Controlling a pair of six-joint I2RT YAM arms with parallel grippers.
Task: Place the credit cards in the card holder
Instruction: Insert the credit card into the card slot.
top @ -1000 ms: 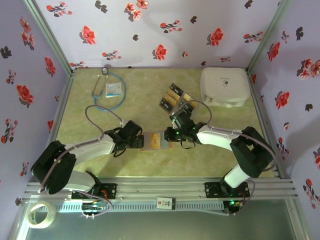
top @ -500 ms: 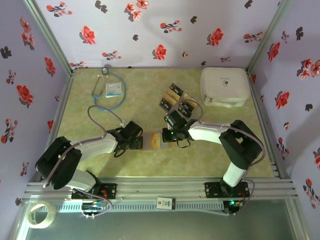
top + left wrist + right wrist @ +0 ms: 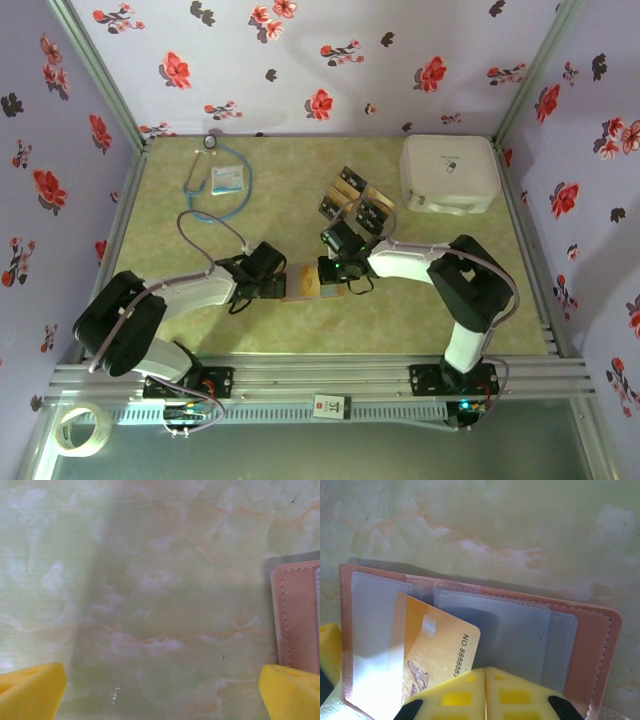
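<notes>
The card holder (image 3: pixel 305 284) lies open on the green mat, reddish-brown at the rim (image 3: pixel 592 645) with grey slots inside. A gold credit card (image 3: pixel 437 637) sits slanted, partly under the clear left slot. My right gripper (image 3: pixel 485 674) is shut, its yellow fingertips pressed together over the card's lower right corner; in the top view it (image 3: pixel 334 270) is at the holder's right edge. Several more credit cards (image 3: pixel 355 200) lie behind it. My left gripper (image 3: pixel 160 695) is wide open over bare mat, with the holder's edge (image 3: pixel 300 615) by its right fingertip.
A big white case (image 3: pixel 450 172) stands at the back right. A stethoscope with blue tubing (image 3: pixel 246 186) and a white-blue packet (image 3: pixel 227 179) lie at the back left. A tape roll (image 3: pixel 83 428) sits outside the frame at the front left.
My right gripper has slid slightly left at the holder's right side. The left arm has barely moved and stays open.
</notes>
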